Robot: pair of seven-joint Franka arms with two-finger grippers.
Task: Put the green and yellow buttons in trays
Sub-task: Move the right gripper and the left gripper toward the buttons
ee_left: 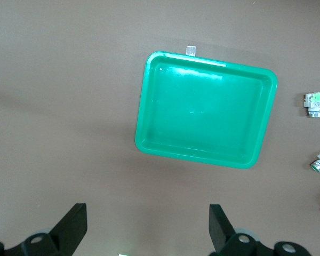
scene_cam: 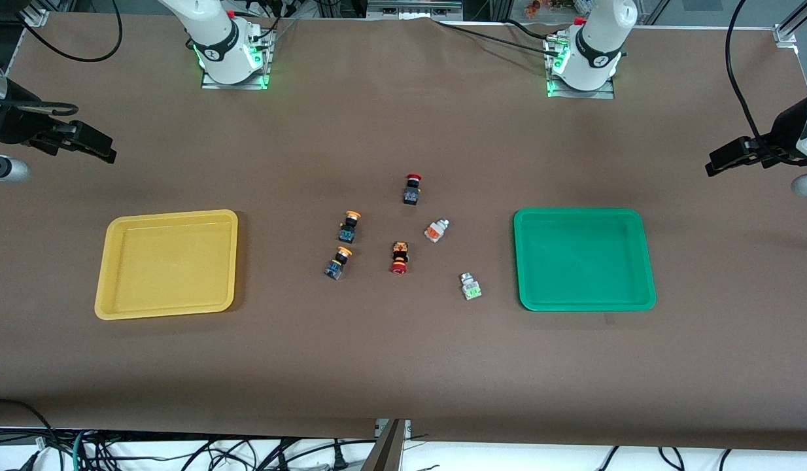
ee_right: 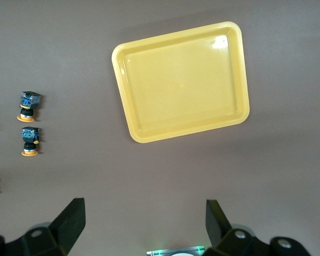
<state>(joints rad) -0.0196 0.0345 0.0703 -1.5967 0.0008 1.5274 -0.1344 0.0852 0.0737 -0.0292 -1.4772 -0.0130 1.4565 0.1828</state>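
Two yellow-capped black buttons [scene_cam: 349,226] [scene_cam: 338,261] lie mid-table, toward the yellow tray [scene_cam: 168,261]. A clear button with an orange insert [scene_cam: 436,229] and a clear button with a green insert [scene_cam: 470,286] lie toward the green tray [scene_cam: 583,258]. Both trays hold nothing. My right gripper [scene_cam: 93,145] hangs open and empty over the table's right-arm end; its wrist view shows it [ee_right: 144,205], the yellow tray [ee_right: 181,80] and both yellow buttons [ee_right: 28,105] [ee_right: 30,141]. My left gripper [scene_cam: 727,160] hangs open and empty over the left-arm end; its wrist view shows it [ee_left: 146,213], the green tray [ee_left: 202,117] and the green-insert button [ee_left: 315,103].
Two red-capped black buttons [scene_cam: 412,188] [scene_cam: 399,257] lie among the others at mid-table. The arm bases [scene_cam: 230,52] [scene_cam: 583,62] stand along the table's edge farthest from the front camera. Cables hang off the edge nearest that camera.
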